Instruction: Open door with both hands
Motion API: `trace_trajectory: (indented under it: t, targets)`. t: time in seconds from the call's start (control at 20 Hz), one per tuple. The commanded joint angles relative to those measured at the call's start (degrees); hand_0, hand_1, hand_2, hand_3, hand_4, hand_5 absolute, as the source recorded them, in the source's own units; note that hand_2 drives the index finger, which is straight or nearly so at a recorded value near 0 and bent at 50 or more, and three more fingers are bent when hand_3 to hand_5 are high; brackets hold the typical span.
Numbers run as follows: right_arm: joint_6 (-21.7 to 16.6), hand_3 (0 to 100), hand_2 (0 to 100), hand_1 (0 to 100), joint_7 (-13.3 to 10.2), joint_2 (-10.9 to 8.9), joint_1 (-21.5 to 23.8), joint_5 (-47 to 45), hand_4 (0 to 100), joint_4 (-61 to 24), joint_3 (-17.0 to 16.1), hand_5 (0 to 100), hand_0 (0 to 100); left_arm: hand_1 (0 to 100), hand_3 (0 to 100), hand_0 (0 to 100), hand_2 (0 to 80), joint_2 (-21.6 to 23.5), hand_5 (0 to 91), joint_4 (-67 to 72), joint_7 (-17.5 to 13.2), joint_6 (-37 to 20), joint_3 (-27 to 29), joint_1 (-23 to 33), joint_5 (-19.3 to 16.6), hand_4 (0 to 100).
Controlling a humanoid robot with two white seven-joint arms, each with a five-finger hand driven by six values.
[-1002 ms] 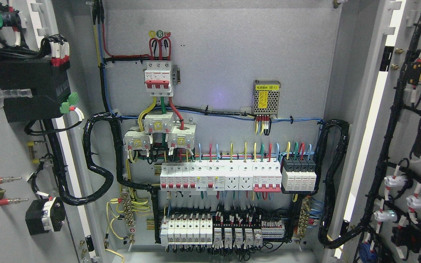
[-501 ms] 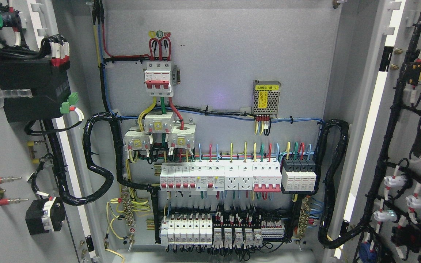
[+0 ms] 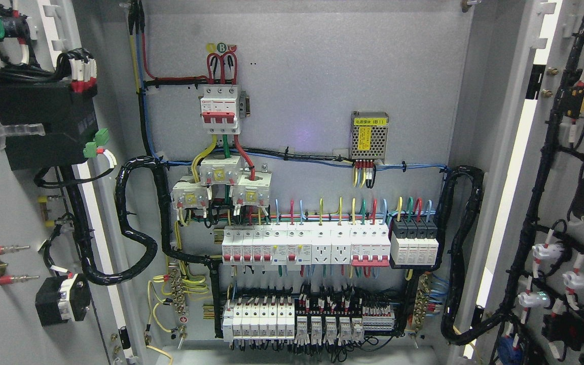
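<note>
Both doors of a grey electrical cabinet stand swung wide. The left door (image 3: 3, 314) shows its inner face with a black box and wiring at the picture's left. The right door (image 3: 558, 167) fills the right edge, its inside lined with black cable looms and white lamp backs. Between them the cabinet's back panel (image 3: 312, 66) is fully exposed. Neither of my hands nor either arm shows anywhere in the head view.
On the back panel sit a red-handled main breaker (image 3: 219, 110), a small meshed power supply (image 3: 369, 135), a row of white breakers (image 3: 304, 246) and a lower row of relays (image 3: 292, 319). Thick black cable looms (image 3: 135, 223) run to each door.
</note>
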Motion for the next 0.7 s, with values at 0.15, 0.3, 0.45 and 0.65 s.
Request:
trace_trajectory:
  t: [0.15,0.3,0.45,0.65]
  targets:
    - [-0.9,0,0,39,-0.4,-2.19,1.1,0.0,0,-4.3,-8.7,0,12,39,0,12,0.0,-0.7,0.0,-38.8,-0.2,-13.6,-4.2,9.2,0.8,0]
    - [-1.8,0,0,39,-0.4,-2.28,1.2,0.0,0,-7.3,-11.7,0,12,39,0,12,0.0,0.0,0.0,-56.3,-0.2,-14.5,-9.8,11.6,0.8,0]
    - [-3.8,0,0,39,-0.4,-2.80,2.1,0.1,0,-9.3,-12.5,0,12,39,0,12,0.0,0.3,0.0,-68.3,-0.1,-15.3,-12.9,11.8,0.5,0]
    - [-5.4,0,0,39,-0.4,-2.89,2.0,0.1,0,-10.7,-14.7,0,12,39,0,12,0.0,0.3,0.0,-80.7,-0.1,-21.9,-14.8,11.7,0.2,0]
